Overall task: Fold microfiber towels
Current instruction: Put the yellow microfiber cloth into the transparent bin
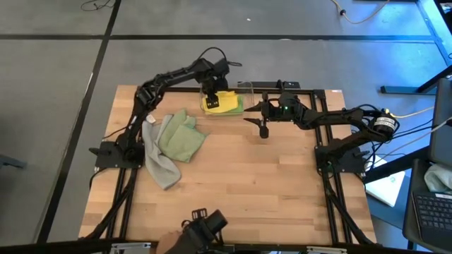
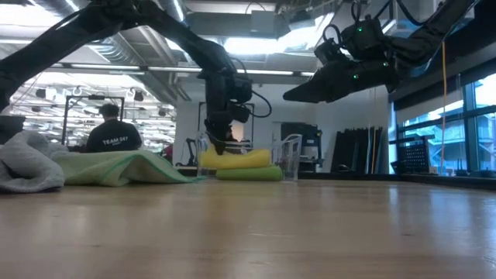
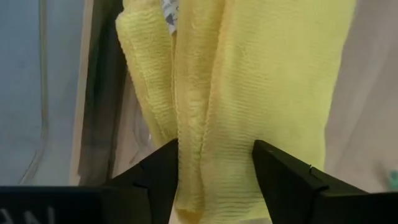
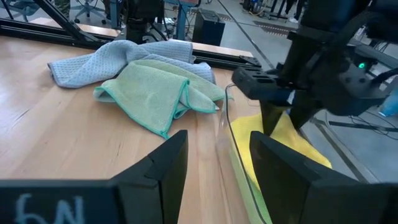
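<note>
Table's far edge (image 1: 127,88): left pincer (image 1: 210,98) astride yellow towel (image 1: 224,101).

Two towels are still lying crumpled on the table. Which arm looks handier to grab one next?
Probably the left: its gripper is over the yellow towel, and the sage towel and grey towel lie on its side. The right gripper hovers farther away.

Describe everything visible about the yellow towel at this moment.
The yellow towel is a soft, finely ribbed cloth, folded into a thick bundle with rounded layered edges. It lies on top of a folded bright green towel inside the clear plastic bin at the table's far edge. The left gripper is down on it, its fingers straddling one fold; whether they pinch it or are letting go cannot be told. The right gripper hovers nearby, open, not touching it.
</note>
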Robot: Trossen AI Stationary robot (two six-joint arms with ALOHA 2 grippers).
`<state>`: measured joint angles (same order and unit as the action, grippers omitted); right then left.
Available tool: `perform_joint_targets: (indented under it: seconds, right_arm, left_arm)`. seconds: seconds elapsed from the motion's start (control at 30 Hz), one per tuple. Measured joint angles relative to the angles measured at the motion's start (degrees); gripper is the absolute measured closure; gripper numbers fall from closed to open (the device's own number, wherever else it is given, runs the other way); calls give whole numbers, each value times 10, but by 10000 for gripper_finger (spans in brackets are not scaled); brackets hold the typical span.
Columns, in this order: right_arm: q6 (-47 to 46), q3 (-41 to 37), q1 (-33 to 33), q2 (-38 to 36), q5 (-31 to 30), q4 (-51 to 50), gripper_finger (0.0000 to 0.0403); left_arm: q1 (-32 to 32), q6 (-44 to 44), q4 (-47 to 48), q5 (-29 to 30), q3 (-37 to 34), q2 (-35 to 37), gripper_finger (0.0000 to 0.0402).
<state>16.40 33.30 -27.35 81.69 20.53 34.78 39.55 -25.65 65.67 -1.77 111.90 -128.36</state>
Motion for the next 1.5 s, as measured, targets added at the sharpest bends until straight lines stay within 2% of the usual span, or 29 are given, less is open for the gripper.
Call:
perform_joint_targets:
  seconds: [0.1, 0.2, 0.43, 0.5, 0.63, 0.77, 0.83, 1.1, 1.3, 1.5]
  right_arm:
    - [1, 0, 0, 0, 0, 0, 226]
    - [1, 0, 0, 0, 0, 0, 226]
    - [1, 0, 0, 0, -1, 0, 226]
    - [1, 0, 0, 0, -1, 0, 226]
    - [1, 0, 0, 0, -1, -2, 226]
    - [-7, 0, 0, 0, -9, -6, 226]
    - [-11, 0, 0, 0, -10, -6, 226]
    - [-13, 0, 0, 0, -10, -6, 226]
    - [-12, 0, 0, 0, -10, -4, 226]
    - [-11, 0, 0, 0, -10, -4, 226]
  left_arm:
    - [-4, 8, -3, 20, 0, -3, 223]
    - [-3, 11, -9, 40, 0, -3, 256]
    - [1, 17, 0, 42, 5, -3, 371]
    - [1, 24, 5, 42, 19, -3, 393]
    - [0, 32, 41, 45, 56, -3, 399]
    - [-5, 59, 103, 111, 87, -1, 401]
    - [-5, 78, 135, 126, 96, -1, 401]
    - [1, 89, 129, 68, 48, -1, 390]
    - [1, 88, 99, 68, 1, -1, 358]
    - [2, 77, 72, 70, -2, -1, 330]
